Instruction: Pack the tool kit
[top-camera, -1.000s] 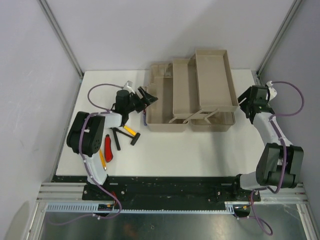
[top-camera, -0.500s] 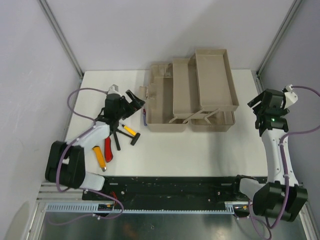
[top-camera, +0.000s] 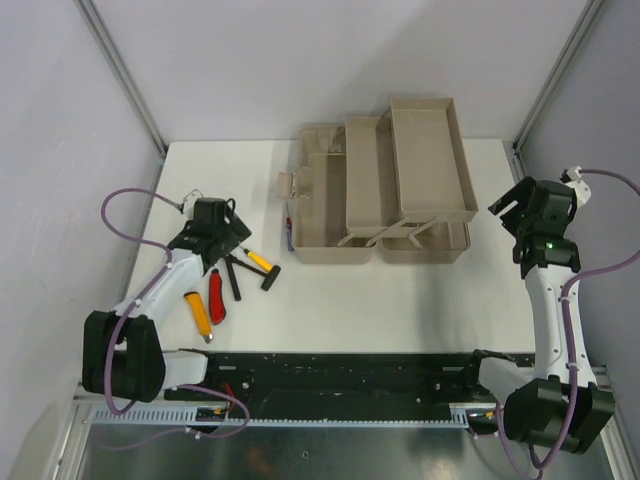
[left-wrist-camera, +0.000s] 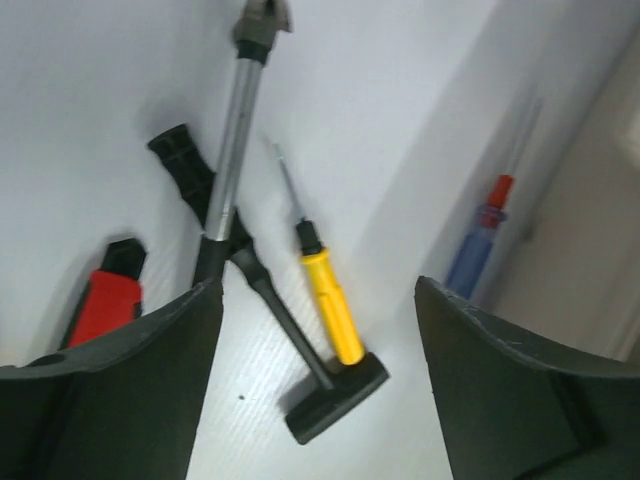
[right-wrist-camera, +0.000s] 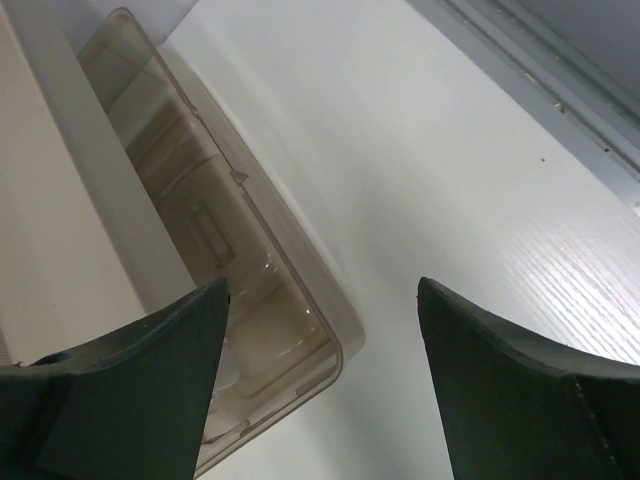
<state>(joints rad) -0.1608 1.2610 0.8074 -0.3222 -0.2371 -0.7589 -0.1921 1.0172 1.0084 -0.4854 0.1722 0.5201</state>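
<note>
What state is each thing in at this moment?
Toolbox, open, trays folded out.
Left gripper, jaws open, empty.
Right gripper, jaws open, empty.
Yellow screwdriver, loose on table.
Hammer, loose on table.
Red tool, loose on table.
Blue screwdriver, on table beside toolbox.
</note>
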